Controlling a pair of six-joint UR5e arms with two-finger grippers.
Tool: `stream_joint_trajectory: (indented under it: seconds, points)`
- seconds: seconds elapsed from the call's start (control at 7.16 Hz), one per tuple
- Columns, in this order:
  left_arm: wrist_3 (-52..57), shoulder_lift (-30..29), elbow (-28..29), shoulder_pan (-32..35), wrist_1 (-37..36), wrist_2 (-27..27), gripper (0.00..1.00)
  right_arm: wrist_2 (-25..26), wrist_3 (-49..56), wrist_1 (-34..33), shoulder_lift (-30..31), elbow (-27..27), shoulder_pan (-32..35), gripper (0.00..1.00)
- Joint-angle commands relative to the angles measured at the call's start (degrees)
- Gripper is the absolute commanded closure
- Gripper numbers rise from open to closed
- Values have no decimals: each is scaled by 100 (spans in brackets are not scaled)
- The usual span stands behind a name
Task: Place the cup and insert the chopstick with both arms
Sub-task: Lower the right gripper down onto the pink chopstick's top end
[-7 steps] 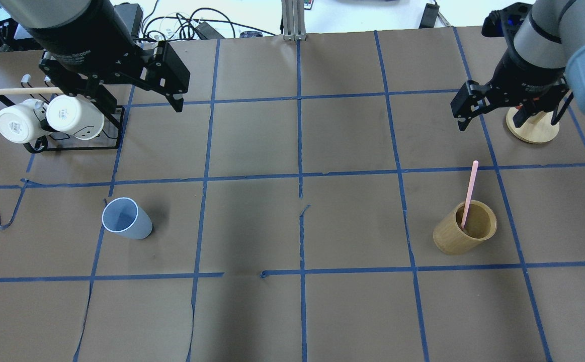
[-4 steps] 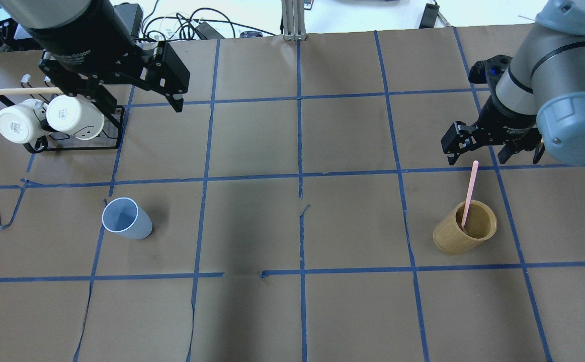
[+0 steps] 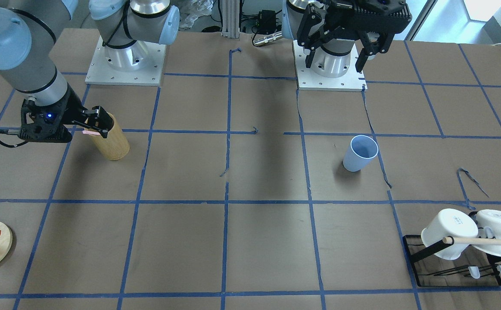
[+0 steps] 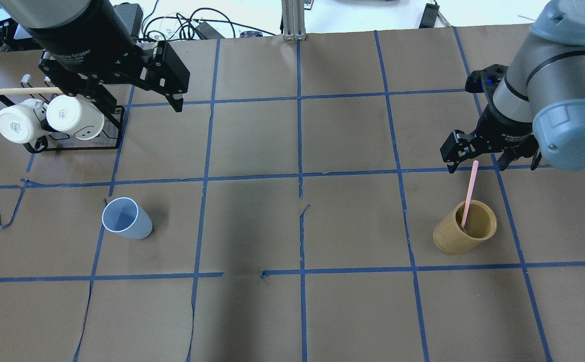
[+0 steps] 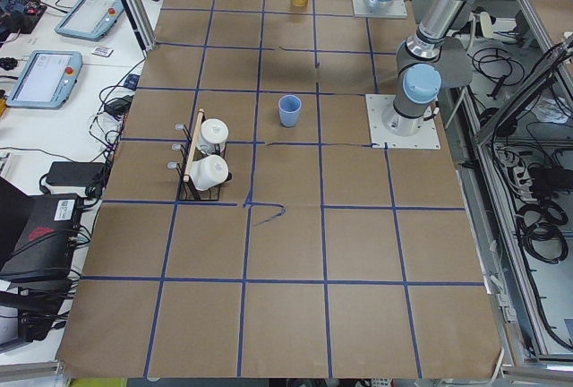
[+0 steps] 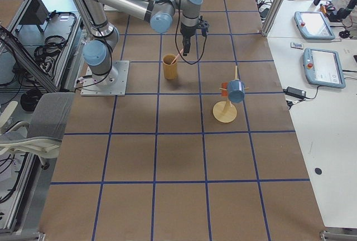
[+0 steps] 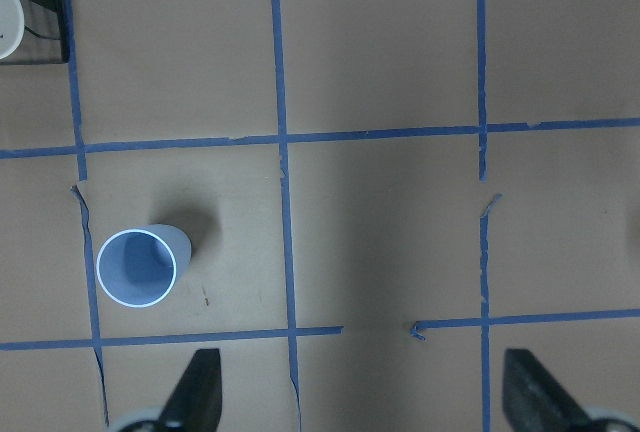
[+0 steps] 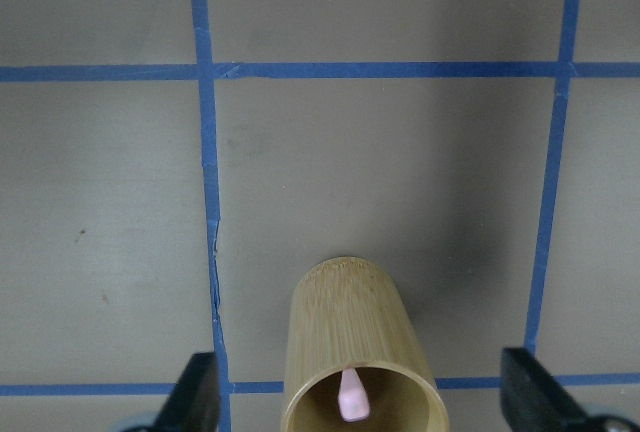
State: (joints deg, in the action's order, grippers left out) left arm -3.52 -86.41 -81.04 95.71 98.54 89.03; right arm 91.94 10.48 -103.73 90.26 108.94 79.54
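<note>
Swinging in from the table's far edge over the last second, the right gripper point(image 4: 492, 162) now brackets the upper tip of the chopstick point(image 4: 469, 193), jaws wide, probably lining up a pinch. Nearest, the cup point(image 4: 126, 220) stands upright and alone, well apart from the bamboo cylinder point(image 4: 461, 236) where the chopstick leans. Farther back, the left gripper point(image 3: 334, 61) hangs wide open high above the table, apparently awaiting the cup.
</note>
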Motion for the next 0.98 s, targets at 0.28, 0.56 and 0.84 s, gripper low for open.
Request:
stream_joint_trajectory:
  seconds: [0.28, 0.56, 0.84]
  points:
    - [0, 2, 0, 0, 16, 0, 0, -36, 24, -7, 0, 137, -9, 0]
    - [0, 1, 0, 0, 8, 0, 0, -36, 138, -16, -8, 128, -9, 22]
    - [0, 1, 0, 0, 8, 0, 0, -19, 68, 254, 0, 137, -17, 42]
